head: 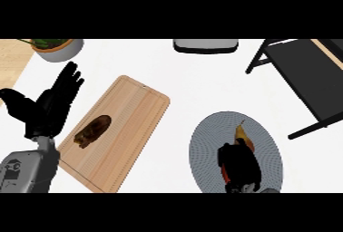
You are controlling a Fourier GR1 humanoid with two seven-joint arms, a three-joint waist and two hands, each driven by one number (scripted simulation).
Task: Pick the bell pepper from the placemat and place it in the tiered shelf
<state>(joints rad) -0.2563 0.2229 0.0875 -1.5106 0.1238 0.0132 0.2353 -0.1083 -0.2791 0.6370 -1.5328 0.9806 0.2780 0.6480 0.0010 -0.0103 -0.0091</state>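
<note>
Bell pepper [245,140] lies over the placemat [208,136] near the worktop's [181,81] front right edge, with the right robot hand [237,164] curled around it. Carried to the tiered shelf [301,77] (back right corner), it might slip out or clip the frame. The left robot hand [50,106] rests open at the left edge.
</note>
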